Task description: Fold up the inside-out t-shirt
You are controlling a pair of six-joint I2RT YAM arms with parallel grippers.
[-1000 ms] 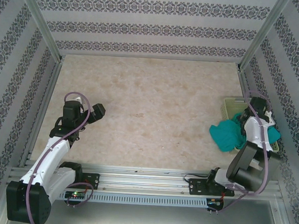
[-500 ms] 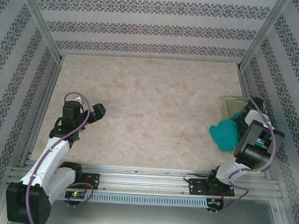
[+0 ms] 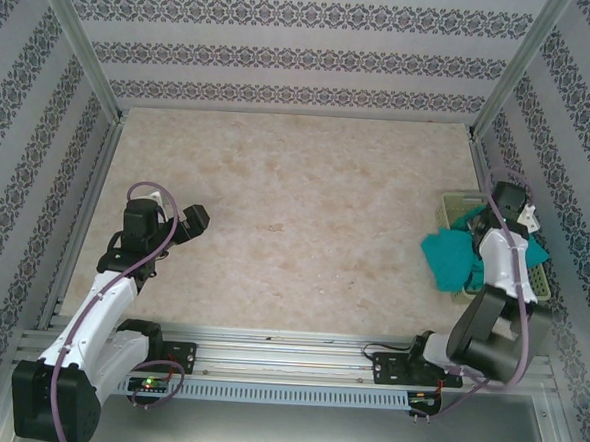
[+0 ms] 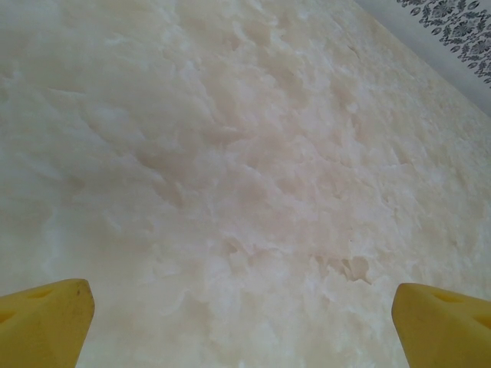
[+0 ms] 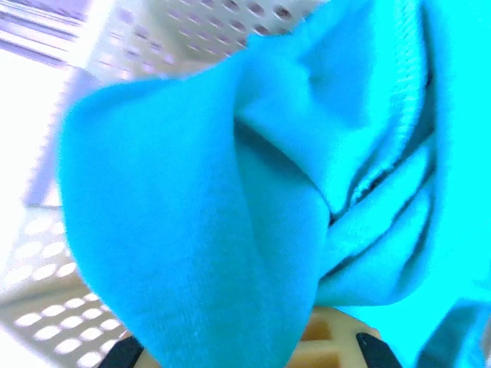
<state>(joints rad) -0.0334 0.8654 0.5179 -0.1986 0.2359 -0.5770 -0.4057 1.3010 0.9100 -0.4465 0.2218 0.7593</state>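
Note:
The inside-out t-shirt is a teal-green bunch at the right side of the table, spilling from the pale yellow-green basket onto the tabletop. My right gripper reaches down into the basket and is shut on a thick fold of the t-shirt; the cloth covers most of my right gripper, and a seam runs through the folds. At the left of the table my left gripper hangs over bare tabletop. My left gripper is open, its yellow fingertips wide apart with nothing between them.
The perforated basket wall stands close behind the cloth. The basket sits against the patterned right wall. The beige marbled tabletop stretches between the two arms. A metal rail runs along the near edge.
My right gripper has closed from open onto the t-shirt in the basket. The right arm has shifted and the cloth bunch has drawn slightly toward the basket. The left arm has not moved.

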